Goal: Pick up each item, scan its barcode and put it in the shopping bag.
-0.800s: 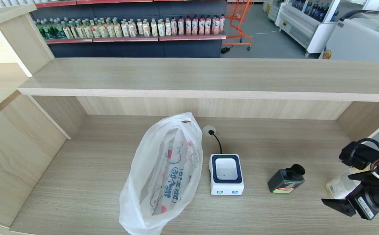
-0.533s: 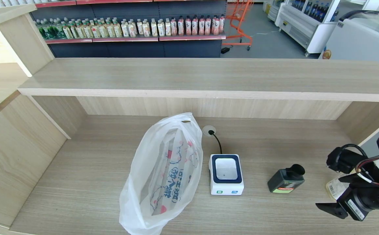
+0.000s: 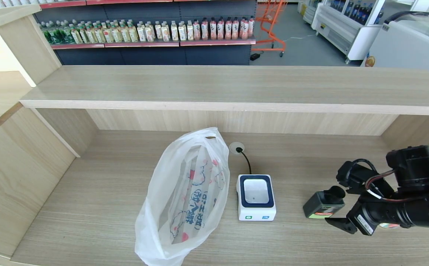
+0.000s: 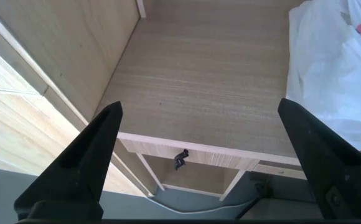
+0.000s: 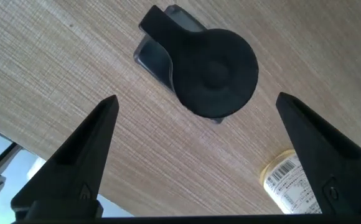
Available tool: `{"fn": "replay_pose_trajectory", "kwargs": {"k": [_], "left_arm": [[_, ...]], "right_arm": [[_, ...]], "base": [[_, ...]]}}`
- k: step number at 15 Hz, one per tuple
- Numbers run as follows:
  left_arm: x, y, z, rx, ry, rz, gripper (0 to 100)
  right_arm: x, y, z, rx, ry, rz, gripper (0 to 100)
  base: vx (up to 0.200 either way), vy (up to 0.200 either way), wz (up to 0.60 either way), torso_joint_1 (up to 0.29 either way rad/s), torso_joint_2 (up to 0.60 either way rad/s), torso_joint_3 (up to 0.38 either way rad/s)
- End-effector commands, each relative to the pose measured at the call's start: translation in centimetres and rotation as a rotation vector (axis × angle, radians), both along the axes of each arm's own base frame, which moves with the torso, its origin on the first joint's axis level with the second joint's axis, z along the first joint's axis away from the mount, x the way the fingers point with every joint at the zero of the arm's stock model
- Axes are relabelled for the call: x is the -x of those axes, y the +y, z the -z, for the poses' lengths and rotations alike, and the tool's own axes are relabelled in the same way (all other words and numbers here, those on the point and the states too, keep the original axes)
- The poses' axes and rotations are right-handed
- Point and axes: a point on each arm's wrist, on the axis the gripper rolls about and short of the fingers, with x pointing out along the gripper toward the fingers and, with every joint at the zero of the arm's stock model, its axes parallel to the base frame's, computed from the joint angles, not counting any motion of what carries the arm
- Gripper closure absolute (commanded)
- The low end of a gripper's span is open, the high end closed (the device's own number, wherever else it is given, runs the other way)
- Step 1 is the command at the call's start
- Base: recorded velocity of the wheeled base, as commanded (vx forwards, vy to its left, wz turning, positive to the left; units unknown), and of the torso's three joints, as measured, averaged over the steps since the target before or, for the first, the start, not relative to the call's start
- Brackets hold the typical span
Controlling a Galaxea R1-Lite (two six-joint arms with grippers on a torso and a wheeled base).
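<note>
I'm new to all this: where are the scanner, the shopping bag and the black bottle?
scanner [image 3: 256, 193], head view, its glass window.
shopping bag [image 3: 154, 201], head view, its left wall.
black bottle [image 5: 215, 71], right wrist view, its round cap.

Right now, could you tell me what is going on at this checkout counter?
The right gripper hangs open over the dark black-capped bottle on the counter, with nothing gripped yet. The scanner sits between that bottle and the shopping bag, which holds a packet. The left gripper is open near the bag, empty.
</note>
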Motion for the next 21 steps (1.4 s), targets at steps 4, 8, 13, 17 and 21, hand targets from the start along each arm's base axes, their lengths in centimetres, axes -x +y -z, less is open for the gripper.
{"fn": "replay_pose_trajectory", "kwargs": {"k": [4,8,13,17,21], "left_arm": [[0.0,0.0,0.0,0.0,0.0,-0.001,0],[0.0,0.0,0.0,0.0,0.0,-0.001,0],[0.0,0.0,0.0,0.0,0.0,-0.001,0],[0.0,0.0,0.0,0.0,0.0,-0.001,0],[0.0,0.0,0.0,0.0,0.0,-0.001,0]], "right_arm": [[-0.9,1.1,1.1,-0.009,0.044,-0.049,0],[-1.2,1.5,1.6,-0.011,0.05,-0.068,100],[-0.6,1.2,1.0,-0.019,0.024,-0.061,100],[3.0,-0.3,-1.9,-0.033,-0.105,-0.023,100],[7.8,-1.4,-5.5,0.084,-0.355,-0.092,100]], "base": [[0.0,0.0,0.0,0.0,0.0,0.0],[0.0,0.0,0.0,0.0,0.0,0.0],[0.0,0.0,0.0,0.0,0.0,0.0],[0.0,0.0,0.0,0.0,0.0,0.0],[0.0,0.0,0.0,0.0,0.0,0.0]]}}
